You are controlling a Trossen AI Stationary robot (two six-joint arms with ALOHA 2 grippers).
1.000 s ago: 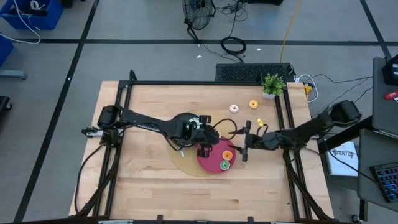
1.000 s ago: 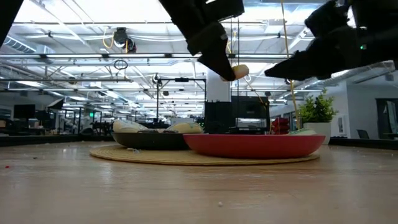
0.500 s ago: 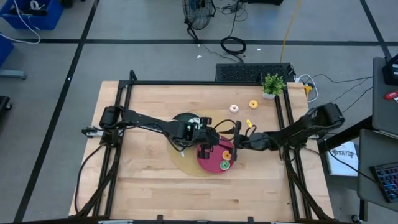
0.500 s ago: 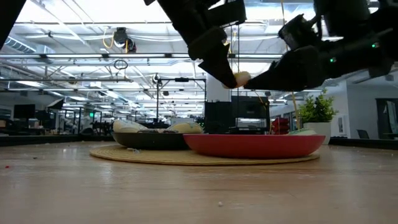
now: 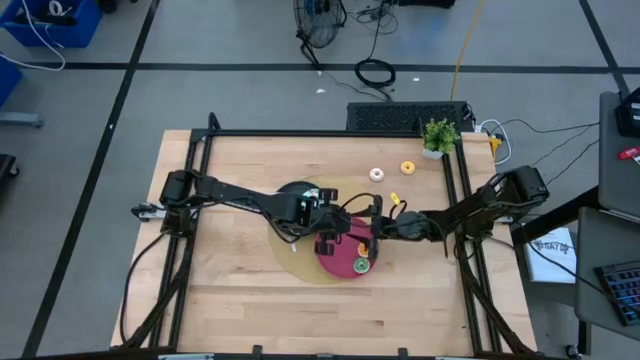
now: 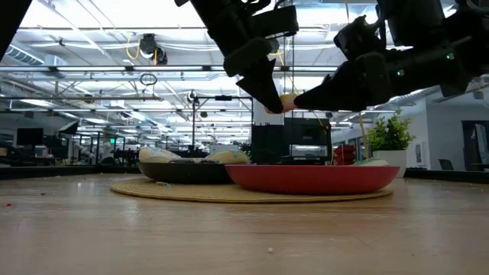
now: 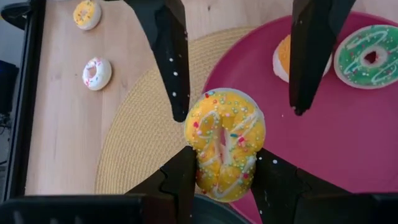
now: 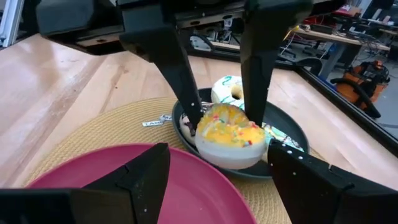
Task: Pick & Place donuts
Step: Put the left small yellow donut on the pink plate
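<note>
My left pincer [image 7: 222,177] grips the yellow donut [image 7: 226,144] above the red plate [image 7: 348,137]; my right pincer [image 8: 217,171] stands open just beside.

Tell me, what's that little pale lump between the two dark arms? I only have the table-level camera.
Observer: A yellow donut with sprinkles, pinched in the left gripper.
Visitor: Is the other arm gripping it too?
Observer: No. The right gripper is open, with one finger on each side of it.
Visitor: Anything on that red plate below?
Observer: Yes, an orange donut and a green donut lie on the red plate.
</note>
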